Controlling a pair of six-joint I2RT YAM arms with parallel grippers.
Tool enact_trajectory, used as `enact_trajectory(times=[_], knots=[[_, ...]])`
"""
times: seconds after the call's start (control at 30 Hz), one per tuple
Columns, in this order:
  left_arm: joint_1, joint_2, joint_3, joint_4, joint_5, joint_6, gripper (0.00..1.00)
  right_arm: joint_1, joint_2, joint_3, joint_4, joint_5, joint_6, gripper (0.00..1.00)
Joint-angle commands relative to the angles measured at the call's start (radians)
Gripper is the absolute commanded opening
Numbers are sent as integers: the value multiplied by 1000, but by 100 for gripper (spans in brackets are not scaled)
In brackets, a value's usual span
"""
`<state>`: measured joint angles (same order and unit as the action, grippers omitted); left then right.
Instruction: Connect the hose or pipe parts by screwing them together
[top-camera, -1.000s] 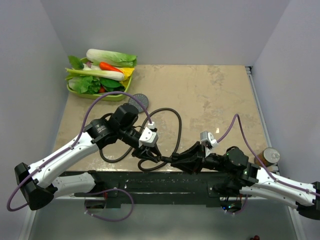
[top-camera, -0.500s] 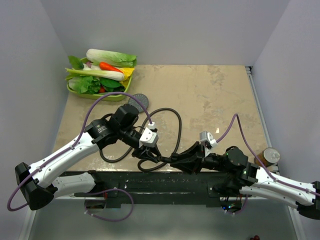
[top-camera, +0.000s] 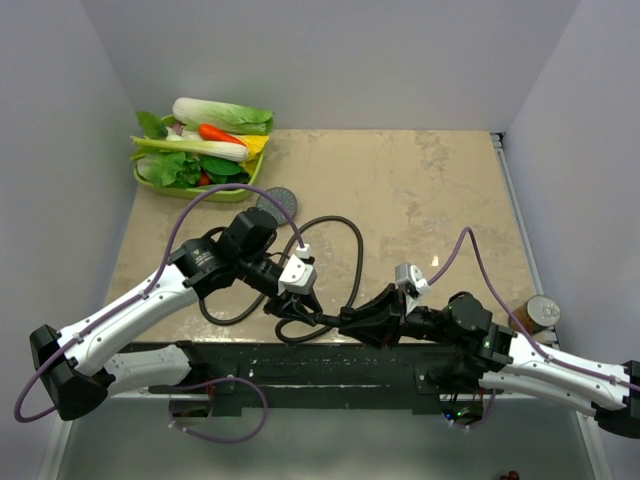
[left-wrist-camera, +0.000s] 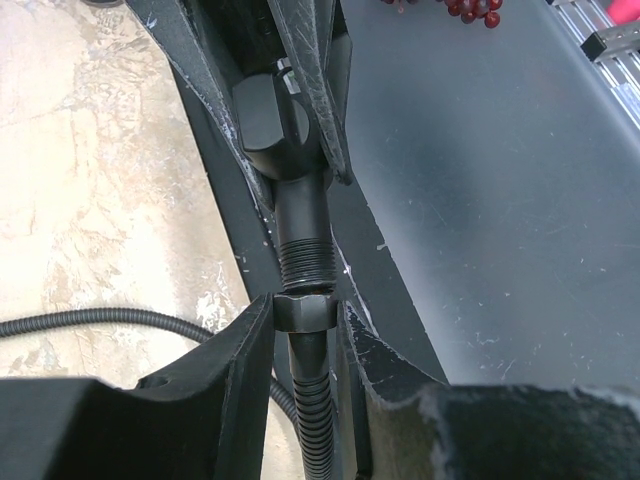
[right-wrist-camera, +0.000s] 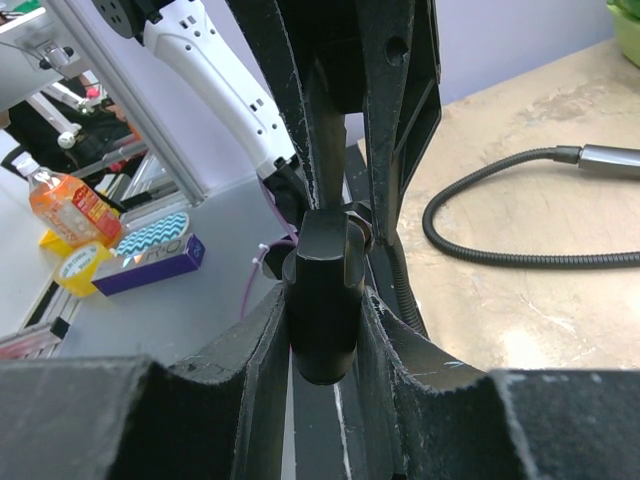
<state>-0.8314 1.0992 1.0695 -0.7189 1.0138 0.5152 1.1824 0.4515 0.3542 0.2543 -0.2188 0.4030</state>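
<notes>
Toward the near edge of the tan table (top-camera: 420, 190), two pipe parts are held end to end. On the left, the left gripper (left-wrist-camera: 300, 325) is closed partway around the hose nut (left-wrist-camera: 303, 312), and the ribbed black hose (left-wrist-camera: 312, 430) trails behind it in a loop across the table. At the centre, a short dark fitting (left-wrist-camera: 300, 230) points its threaded end into that nut. Most of the threads show bare, so the joint looks barely started. On the right, the right gripper (right-wrist-camera: 322, 315) is clamped partway shut on the fitting's blocky body. Over the last second both grips have held steady and the left arm (top-camera: 130, 310) has not moved. The right arm (top-camera: 560, 375) has crept a little leftward, pressing the fitting toward the nut. That suggests the parts are being seated, and the turning that would screw them together appears mostly still to do.
</notes>
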Motion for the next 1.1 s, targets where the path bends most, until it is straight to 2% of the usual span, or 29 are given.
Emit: enact_trajectory(times=[0.0, 0.5, 1.07], knots=[[2, -13, 44, 42, 35, -12, 0, -1, -11, 12, 59, 27, 2, 0], [2, -16, 41, 52, 14, -26, 0, 0, 73, 26, 50, 27, 7, 0], [-2, -24, 27, 15, -89, 72, 0, -1, 177, 74, -33, 32, 49, 0]])
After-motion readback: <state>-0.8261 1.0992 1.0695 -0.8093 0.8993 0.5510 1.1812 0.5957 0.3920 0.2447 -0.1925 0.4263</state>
